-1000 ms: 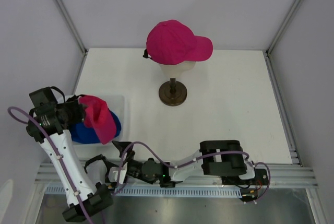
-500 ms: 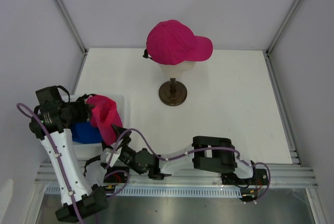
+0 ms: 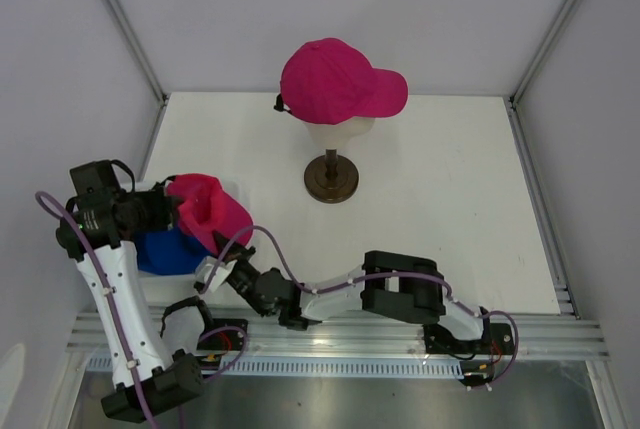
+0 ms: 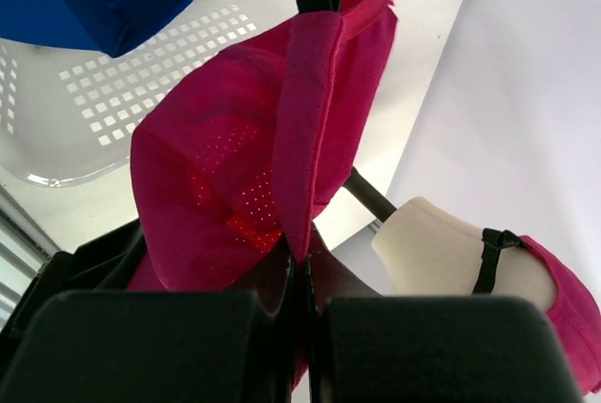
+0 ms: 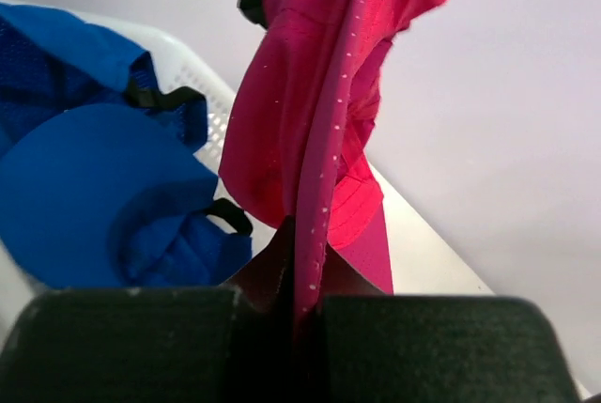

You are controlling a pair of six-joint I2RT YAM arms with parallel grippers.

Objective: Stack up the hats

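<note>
The left tool (image 4: 302,260) is shut on a fold of a magenta-pink hat (image 4: 235,159), the fabric pinched flat between the jaws. The right tool (image 5: 296,239) is closed on the same hat from the other side, a thin pleat of perforated cloth being gripped between its fingers. The hat is thus held by both tools at once, lifted and hanging crumpled, with its shape collapsed and not opened out.

Just below and beside the held hat, the blue hats (image 5: 94,187) are seen lying in the white mesh basket (image 4: 113,112) at the near left of the surface (image 3: 450,209). Two black straps can be made out there, so two blue hats are judged to be present, though the exact count cannot be told.

Farther out, near the back of the surface, a second pink hat (image 3: 335,79) is seated on the cream mannequin head (image 3: 335,132), brim pointing right.

The task is judged to be at an early stage: one hat is placed on the head as the base of a stack, one is in hand but not yet spread or carried over, and the blue hats are left untouched in the basket.
</note>
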